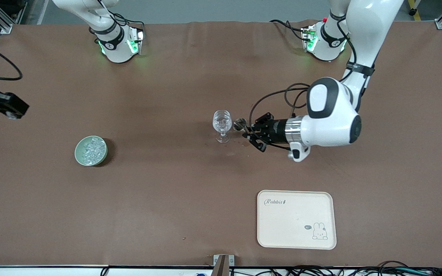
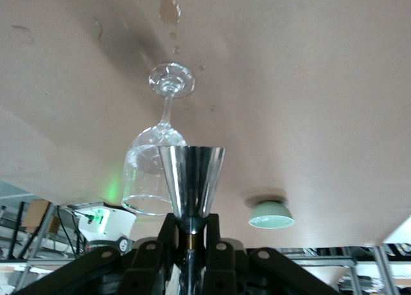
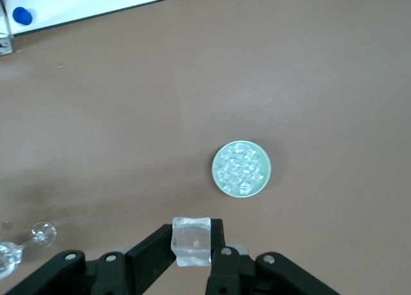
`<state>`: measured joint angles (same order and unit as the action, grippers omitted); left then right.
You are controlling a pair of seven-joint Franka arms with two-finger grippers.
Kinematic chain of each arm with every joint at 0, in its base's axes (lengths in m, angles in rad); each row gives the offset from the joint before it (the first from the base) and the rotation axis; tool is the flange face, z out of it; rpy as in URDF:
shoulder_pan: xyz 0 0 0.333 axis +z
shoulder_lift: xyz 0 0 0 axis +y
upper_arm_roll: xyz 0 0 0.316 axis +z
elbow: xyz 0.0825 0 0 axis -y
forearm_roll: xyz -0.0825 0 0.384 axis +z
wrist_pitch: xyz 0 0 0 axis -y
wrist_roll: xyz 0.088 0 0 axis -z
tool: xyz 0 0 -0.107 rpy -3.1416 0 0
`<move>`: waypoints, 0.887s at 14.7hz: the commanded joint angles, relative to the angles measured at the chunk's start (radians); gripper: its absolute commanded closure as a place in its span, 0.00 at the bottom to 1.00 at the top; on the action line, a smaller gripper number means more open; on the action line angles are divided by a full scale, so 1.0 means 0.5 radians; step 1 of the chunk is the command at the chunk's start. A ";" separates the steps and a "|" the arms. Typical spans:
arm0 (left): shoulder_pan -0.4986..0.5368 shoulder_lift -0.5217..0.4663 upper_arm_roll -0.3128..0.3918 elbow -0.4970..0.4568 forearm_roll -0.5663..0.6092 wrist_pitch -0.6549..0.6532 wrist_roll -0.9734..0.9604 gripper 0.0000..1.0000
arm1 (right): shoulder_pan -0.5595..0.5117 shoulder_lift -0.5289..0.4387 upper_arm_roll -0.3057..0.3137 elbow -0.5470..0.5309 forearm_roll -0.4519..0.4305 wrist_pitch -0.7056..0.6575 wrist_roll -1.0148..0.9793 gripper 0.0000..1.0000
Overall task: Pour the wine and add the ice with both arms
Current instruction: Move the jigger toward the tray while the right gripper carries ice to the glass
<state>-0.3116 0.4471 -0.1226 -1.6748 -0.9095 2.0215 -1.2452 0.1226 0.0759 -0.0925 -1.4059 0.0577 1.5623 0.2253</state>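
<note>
Step in hand: it seems the pouring is at its end and the ice step is beginning; both arms carry something.
Left gripper: it is just beside the stemmed glass, toward the left arm's end of the table, and it pinches a metal measuring cup by its narrow waist; the cup's mouth points at the glass.
Right gripper: it is high over the table near the pale green bowl and its fingers are pressed on one ice cube.
Ice: the other cubes lie in the bowl, well apart from the glass, toward the right arm's end.
Glass: it stands upright near the table's middle, clear, with small wet spots on the table beside it.
Tray: it is nearer to the front camera than the glass, with nothing on it.
Next move: I judge the right arm must carry the cube over the glass rim and release it low; the left gripper should draw the cup away first, so the two do not meet.
</note>
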 commanded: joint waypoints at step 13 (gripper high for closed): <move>0.749 0.719 -0.006 0.827 -0.457 -0.441 0.290 0.99 | 1.153 0.529 -0.011 -0.008 0.053 0.545 1.389 0.97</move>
<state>0.0451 0.7498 -0.1175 -1.3301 -1.0844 1.8116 -1.1280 0.6359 0.3096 -0.0847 -1.4121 0.0760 1.8140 0.8453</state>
